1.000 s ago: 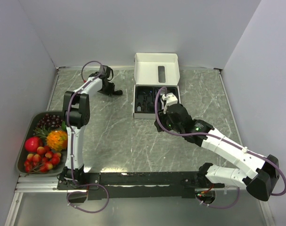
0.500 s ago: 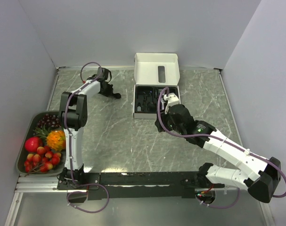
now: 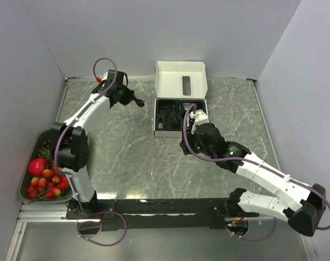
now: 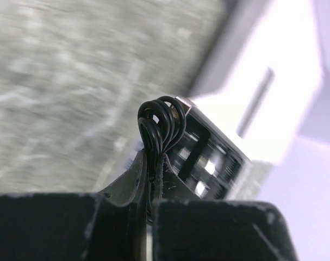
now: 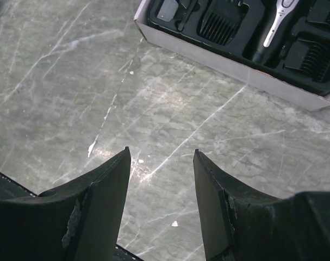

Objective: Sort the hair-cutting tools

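Note:
My left gripper (image 4: 154, 163) is shut on the short coiled black cable (image 4: 161, 126), whose loops stick out past the fingertips. In the top view the left gripper (image 3: 133, 100) hangs above the table just left of the open white box (image 3: 179, 134). The box's black insert holds the black-and-silver hair clipper (image 5: 275, 26) and black comb guards (image 5: 221, 25). My right gripper (image 5: 161, 163) is open and empty, over bare table just in front of the box's near wall (image 5: 230, 66); in the top view the right gripper (image 3: 185, 145) sits at the box's near right corner.
The box's white lid (image 3: 181, 81) stands open at the back. A grey tray of colourful fruit (image 3: 25, 179) lies at the near left, beside the left arm's elbow (image 3: 69, 149). White walls close in the table on three sides.
My left gripper has lifted well off the table with the cable in it, and the left arm's elbow has swung down to the left. The right arm has barely shifted.

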`<action>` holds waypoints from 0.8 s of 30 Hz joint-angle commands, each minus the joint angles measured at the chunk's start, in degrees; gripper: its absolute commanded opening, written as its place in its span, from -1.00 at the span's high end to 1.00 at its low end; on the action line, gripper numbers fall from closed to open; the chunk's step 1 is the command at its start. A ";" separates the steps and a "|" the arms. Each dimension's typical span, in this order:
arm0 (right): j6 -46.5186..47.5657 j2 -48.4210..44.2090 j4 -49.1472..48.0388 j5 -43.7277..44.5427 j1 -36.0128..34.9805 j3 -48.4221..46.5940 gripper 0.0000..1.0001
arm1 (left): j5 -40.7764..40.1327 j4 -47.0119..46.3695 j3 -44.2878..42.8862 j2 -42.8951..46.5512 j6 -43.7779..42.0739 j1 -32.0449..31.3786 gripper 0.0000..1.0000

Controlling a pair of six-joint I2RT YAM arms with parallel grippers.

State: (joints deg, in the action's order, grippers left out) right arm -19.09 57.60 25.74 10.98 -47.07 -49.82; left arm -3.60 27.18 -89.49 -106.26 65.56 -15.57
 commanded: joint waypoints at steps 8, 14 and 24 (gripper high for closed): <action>-3.93 -5.83 1.24 5.36 -0.48 2.18 -0.15 | 5.18 -3.19 -9.63 -4.37 -4.21 -10.96 0.89; -4.81 -8.47 2.30 6.42 -0.57 3.94 -0.16 | 4.83 -1.08 -21.15 -13.96 -3.95 -13.69 0.89; -4.90 -9.53 2.21 7.12 -0.48 5.61 -0.16 | 3.77 -1.43 -27.66 -22.50 0.18 -14.40 0.86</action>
State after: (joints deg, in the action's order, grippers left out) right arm -23.16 49.45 28.58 16.43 -47.11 -44.58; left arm 0.43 26.28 -113.27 -127.33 63.48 -29.80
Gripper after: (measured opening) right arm 0.580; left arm 0.071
